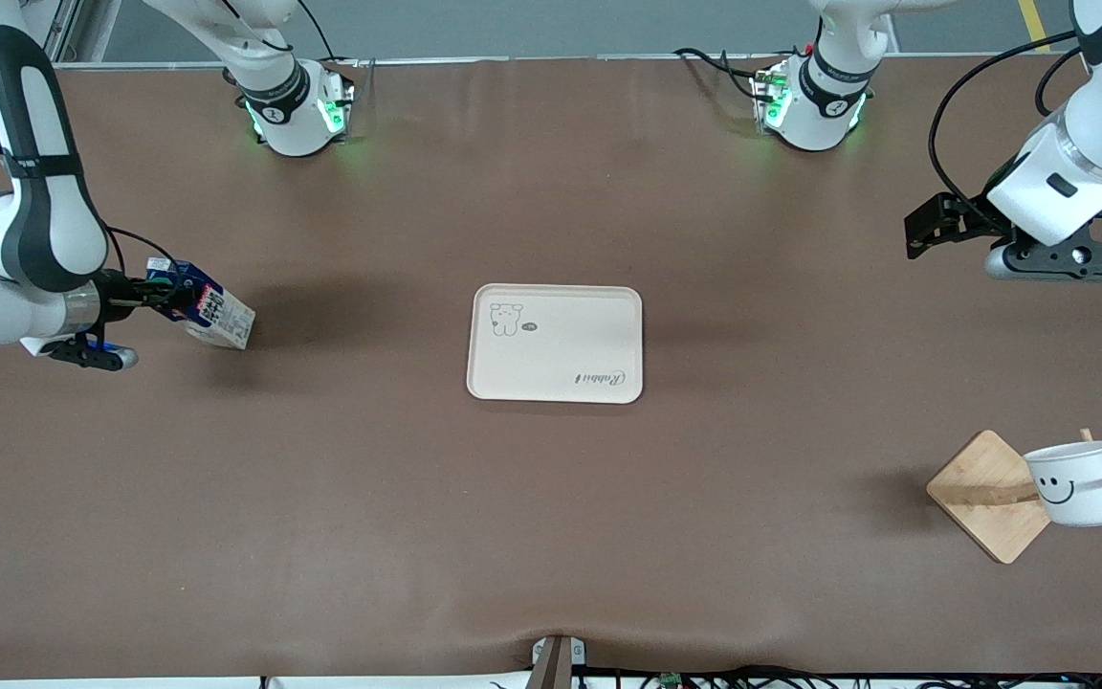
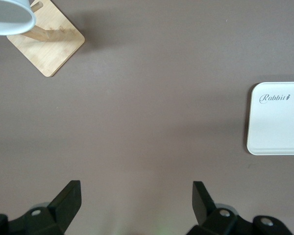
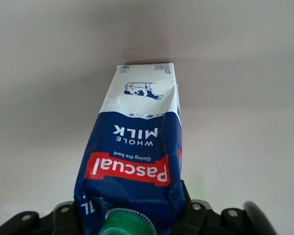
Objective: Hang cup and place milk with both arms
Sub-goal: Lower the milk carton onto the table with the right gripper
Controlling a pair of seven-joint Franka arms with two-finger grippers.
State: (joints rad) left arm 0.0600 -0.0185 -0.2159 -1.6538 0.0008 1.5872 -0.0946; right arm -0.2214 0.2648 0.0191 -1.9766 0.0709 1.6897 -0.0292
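The milk (image 1: pixel 218 317), a carton with a blue top, red band and green cap, leans over at the right arm's end of the table. My right gripper (image 1: pixel 165 292) is shut on its top end. The right wrist view shows the milk (image 3: pixel 137 142) squeezed in the right gripper (image 3: pixel 132 208); whether its base touches the table I cannot tell. The white smiley cup (image 1: pixel 1077 483) hangs by its black handle on a peg of the wooden rack (image 1: pixel 977 493), near the left arm's end. My left gripper (image 1: pixel 916 233) is open and holds nothing, high over the table, with the cup (image 2: pixel 10 17) seen from the left gripper (image 2: pixel 136 193).
A cream tray (image 1: pixel 556 383) with a small bear print lies in the middle of the table, also seen as the tray (image 2: pixel 279 127) in the left wrist view. The rack (image 2: pixel 49 49) has a square bamboo base. Both arm bases stand at the table's back edge.
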